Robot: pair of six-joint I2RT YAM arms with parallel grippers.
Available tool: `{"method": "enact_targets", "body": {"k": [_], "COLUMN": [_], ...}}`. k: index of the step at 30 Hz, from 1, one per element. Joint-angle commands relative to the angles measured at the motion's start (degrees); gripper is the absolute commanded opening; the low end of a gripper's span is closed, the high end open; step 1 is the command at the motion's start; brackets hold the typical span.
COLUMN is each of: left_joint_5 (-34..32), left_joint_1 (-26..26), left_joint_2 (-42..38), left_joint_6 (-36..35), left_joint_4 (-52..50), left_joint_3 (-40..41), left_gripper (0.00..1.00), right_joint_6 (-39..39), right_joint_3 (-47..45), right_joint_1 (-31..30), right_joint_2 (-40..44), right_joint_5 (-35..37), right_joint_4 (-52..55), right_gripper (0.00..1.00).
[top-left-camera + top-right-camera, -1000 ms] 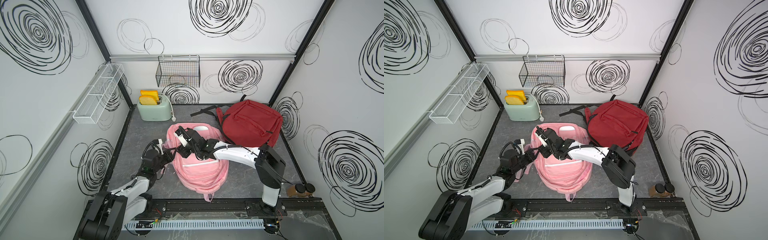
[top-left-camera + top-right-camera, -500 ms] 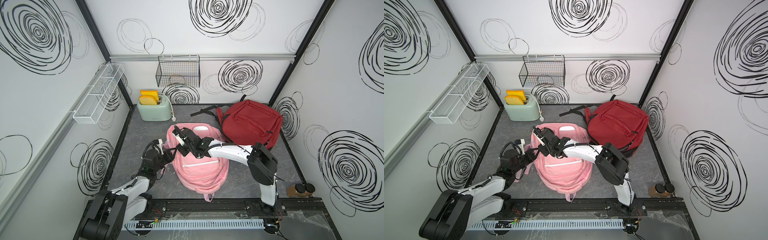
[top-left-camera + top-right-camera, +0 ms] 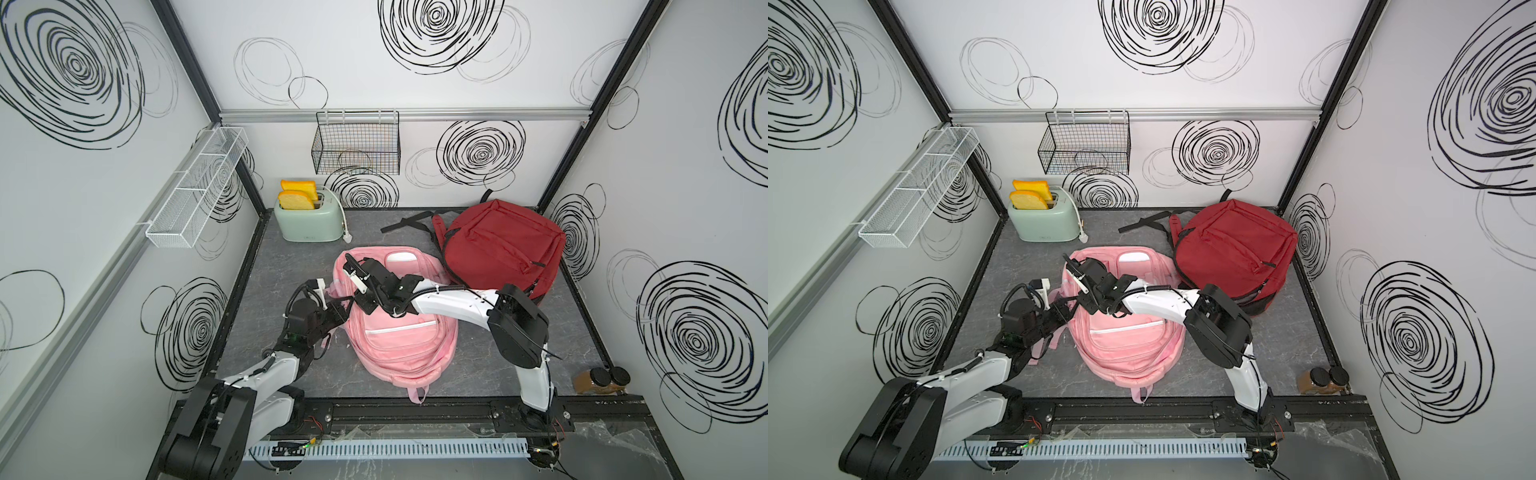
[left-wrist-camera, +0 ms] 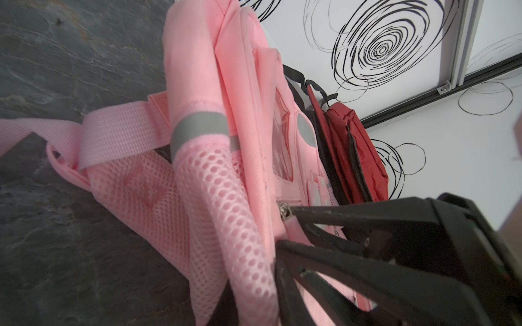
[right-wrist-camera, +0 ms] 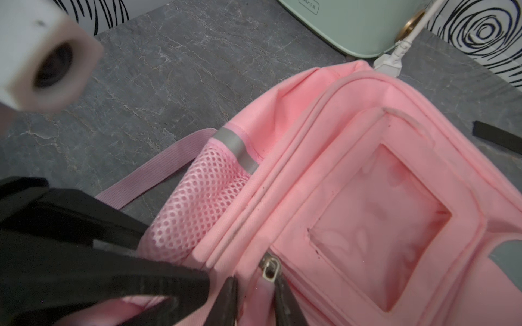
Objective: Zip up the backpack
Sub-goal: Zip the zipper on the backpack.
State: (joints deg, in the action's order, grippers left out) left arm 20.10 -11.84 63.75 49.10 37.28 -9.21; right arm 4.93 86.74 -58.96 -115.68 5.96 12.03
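Centrally placed: a pink fabric backpack [image 3: 399,349] lies flat, front face up, on the dark grey stone-patterned table [image 3: 291,270], between the two arms.
Long axis: it runs from the black front rail [image 3: 415,409] toward the white back wall [image 3: 415,104]. The rounded end with a small pink loop [image 3: 417,395] points at the rail. The end with the clear plastic window [image 5: 375,220] points at the wall, leaning slightly left.
Left jaws: on the black-and-white left arm [image 3: 274,365], closed on a fold of pink fabric at the backpack's left edge, just beside its pink mesh side pocket [image 5: 197,203].
Right jaws: on the white right arm [image 3: 453,307] reaching across the backpack, set narrowly either side of the pink tab below the small metal zip slider [image 5: 269,269]. Whether they pinch it cannot be told.
Nearby: a red fabric backpack [image 3: 498,249] sits just beside the pink one's far right side. A mint green toaster [image 3: 309,224] stands in the far left corner.
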Motion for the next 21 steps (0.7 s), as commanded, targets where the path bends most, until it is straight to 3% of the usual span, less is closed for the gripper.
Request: {"method": "enact_targets", "body": {"k": [1, 12, 21], "left_joint_5": [3.37, 2.93, 2.14], "left_joint_1": [-0.23, -0.29, -0.11], "left_joint_2": [-0.57, -0.46, -0.73], "left_joint_6": [0.82, 0.73, 0.55], "left_joint_4": [7.56, 7.55, 7.02], "left_joint_3": [-0.87, -0.65, -0.44], "left_gripper": [0.0, 0.0, 0.0], "right_joint_6": [-0.62, 1.87, 6.71], "right_joint_3": [1.14, -3.87, -8.89], "right_joint_1": [1.06, 5.12, 12.81], "right_joint_2": [-1.1, 4.17, 8.25], "right_joint_5": [-0.72, -7.95, -22.29], "right_joint_4": [2.44, 0.32, -4.25], "right_gripper": [0.23, 0.16, 0.14]}}
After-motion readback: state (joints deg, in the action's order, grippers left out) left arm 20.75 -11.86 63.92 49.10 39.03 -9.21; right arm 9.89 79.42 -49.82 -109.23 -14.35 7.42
